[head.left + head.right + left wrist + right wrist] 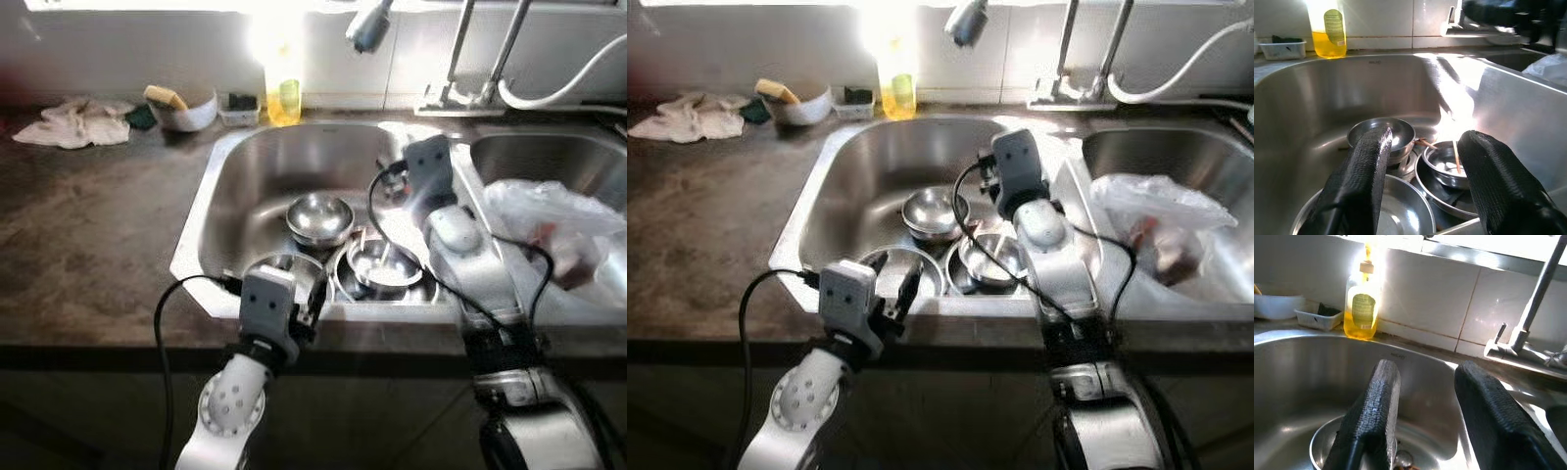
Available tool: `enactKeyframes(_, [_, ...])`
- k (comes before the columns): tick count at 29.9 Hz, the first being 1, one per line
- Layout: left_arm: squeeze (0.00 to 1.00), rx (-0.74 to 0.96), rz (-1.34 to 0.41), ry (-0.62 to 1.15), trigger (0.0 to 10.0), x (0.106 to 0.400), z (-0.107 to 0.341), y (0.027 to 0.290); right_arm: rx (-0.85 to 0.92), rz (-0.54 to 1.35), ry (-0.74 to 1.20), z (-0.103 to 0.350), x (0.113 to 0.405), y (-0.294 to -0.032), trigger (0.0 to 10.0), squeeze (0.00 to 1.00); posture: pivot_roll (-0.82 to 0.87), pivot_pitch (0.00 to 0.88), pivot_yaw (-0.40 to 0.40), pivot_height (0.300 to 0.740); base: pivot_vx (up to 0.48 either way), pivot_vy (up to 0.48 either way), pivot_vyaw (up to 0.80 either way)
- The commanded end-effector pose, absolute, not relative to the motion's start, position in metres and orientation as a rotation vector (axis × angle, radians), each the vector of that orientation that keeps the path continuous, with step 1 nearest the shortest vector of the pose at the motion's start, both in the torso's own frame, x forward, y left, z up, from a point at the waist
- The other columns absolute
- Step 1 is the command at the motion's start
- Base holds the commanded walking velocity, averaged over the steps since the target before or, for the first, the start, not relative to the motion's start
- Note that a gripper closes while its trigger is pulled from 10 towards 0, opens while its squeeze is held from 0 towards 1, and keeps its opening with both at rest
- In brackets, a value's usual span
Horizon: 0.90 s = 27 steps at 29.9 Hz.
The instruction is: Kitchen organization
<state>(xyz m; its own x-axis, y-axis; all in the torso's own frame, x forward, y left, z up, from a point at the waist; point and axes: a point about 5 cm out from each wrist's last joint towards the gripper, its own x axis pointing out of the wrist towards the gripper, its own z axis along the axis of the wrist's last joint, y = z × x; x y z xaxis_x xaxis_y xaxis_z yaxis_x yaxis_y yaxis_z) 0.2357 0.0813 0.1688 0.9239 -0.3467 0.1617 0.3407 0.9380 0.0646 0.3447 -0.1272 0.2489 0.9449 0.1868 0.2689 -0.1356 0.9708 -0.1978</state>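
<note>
The left sink basin [245, 176] holds several steel dishes. One small bowl [319, 217] sits in the middle. A wider bowl [294, 266] lies by the front rim. A third bowl [384, 266] rests on a steel plate with thin sticks in it. My left gripper [893, 272] hovers open at the front rim, just above the wide bowl [1400, 215], with nothing between its fingers [1364, 171]. My right gripper [1425, 396] is open over the basin's right side, facing the back wall.
A yellow soap bottle [283, 93], a small tray [239, 108], a white bowl with a sponge [186, 110] and a crumpled cloth [76, 122] line the back of the dark counter. The faucet [480, 59] stands behind. A plastic bag [558, 230] fills the right basin.
</note>
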Motion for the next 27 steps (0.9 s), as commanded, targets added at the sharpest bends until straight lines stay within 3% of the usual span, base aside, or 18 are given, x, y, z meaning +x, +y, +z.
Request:
enactKeyframes(1, [0.0,0.043,-0.355,-0.158,10.0,0.237,0.166,0.082,-0.144,0.154,-0.337,0.255,0.33,-0.13,10.0,0.0,0.09,0.115,-0.032,0.74,0.0,0.0,0.0])
enactKeyframes(10, [0.0,0.041,-0.363,-0.152,10.0,0.238,0.164,0.084,-0.109,0.176,-0.324,0.23,0.28,-0.131,10.0,0.0,0.07,0.095,-0.014,0.74,0.0,0.0,0.0])
enactKeyframes(17, [0.0,0.035,-0.366,-0.156,10.0,0.24,0.164,0.084,-0.115,0.159,-0.294,0.223,0.269,-0.13,10.0,0.0,0.07,0.085,-0.006,0.74,0.0,0.107,0.0])
enactKeyframes(24, [0.0,0.04,-0.374,-0.16,10.0,0.241,0.164,0.083,-0.108,0.15,-0.29,0.223,0.272,-0.127,10.0,0.0,0.08,0.08,-0.01,0.74,0.0,0.474,0.79])
enactKeyframes(27, [0.0,0.042,-0.364,-0.162,10.0,0.242,0.165,0.085,-0.103,0.154,-0.29,0.225,0.273,-0.125,10.0,0.0,0.08,0.08,-0.01,0.74,0.0,0.0,0.8])
